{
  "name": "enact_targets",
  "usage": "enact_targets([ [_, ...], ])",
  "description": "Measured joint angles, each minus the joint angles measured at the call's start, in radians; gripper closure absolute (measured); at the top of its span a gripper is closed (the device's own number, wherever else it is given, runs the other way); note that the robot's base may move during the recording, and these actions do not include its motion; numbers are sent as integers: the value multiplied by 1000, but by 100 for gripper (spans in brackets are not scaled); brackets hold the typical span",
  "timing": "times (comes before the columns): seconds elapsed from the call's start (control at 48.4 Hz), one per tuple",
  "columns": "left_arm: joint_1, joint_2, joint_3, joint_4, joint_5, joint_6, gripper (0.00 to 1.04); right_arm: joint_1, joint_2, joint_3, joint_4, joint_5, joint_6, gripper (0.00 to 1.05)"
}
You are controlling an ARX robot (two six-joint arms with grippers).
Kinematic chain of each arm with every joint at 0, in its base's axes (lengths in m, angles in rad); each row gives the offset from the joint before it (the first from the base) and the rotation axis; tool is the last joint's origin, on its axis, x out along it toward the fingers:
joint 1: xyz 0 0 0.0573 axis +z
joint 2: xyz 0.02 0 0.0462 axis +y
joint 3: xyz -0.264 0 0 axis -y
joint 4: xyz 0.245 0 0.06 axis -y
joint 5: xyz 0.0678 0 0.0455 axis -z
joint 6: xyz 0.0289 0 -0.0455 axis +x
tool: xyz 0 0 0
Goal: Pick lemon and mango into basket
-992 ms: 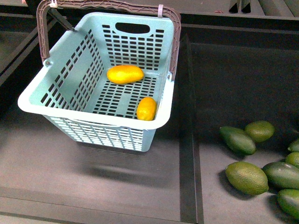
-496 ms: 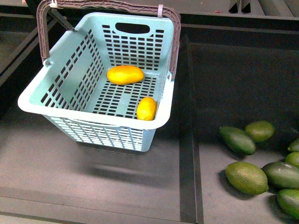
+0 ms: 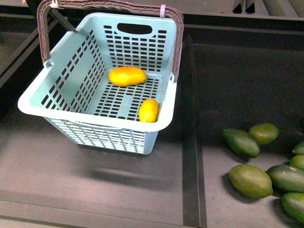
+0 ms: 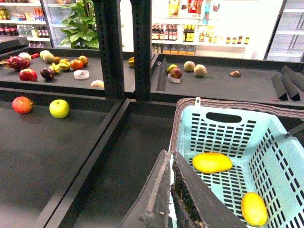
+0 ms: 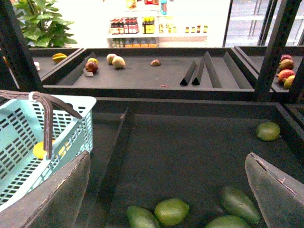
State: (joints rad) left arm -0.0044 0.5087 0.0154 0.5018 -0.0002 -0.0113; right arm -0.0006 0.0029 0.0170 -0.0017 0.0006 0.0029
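The mango (image 3: 127, 76) lies on the slotted floor of the basket (image 3: 95, 116) toward its far wall, and the lemon (image 3: 149, 110) rests in the near right corner of the same floor, well apart from the mango; with both fruits inside, the task looks finished or nearly so. The basket sits flat on the dark worktop (image 3: 57, 175), toward its far left corner, beside the divider that splits the surface. In the left wrist view the left tool (image 4: 171, 190) hovers just outside the basket's wall with its fingers pressed together on nothing. In the right wrist view the right tool (image 5: 166, 190) stands spread wide and empty over the right section, above the green fruits (image 3: 251, 181) that lie toward the right edge. The risks from here are small. Though the basket stands flat, a knock from the left tool as it leaves could rock it and set the rounder lemon rolling, or, with a harder push, tip the fruit out. The brown handle (image 3: 109, 5) arches across the far rim, and an arm passing close could catch on it and drag the basket. The right tool, open as it is, could sweep into a green fruit if lowered carelessly.
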Motion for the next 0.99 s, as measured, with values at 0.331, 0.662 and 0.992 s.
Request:
enact_targets([
  [0.331, 0, -188, 0, -180, 0, 0, 101, 0, 0, 0, 0, 0, 0, 9],
  [0.662, 0, -306, 0, -298, 0, 0, 101, 0, 0, 0, 0, 0, 0, 9],
  [0.992, 0, -502, 0, -499, 0, 0, 101, 0, 0, 0, 0, 0, 0, 9],
])
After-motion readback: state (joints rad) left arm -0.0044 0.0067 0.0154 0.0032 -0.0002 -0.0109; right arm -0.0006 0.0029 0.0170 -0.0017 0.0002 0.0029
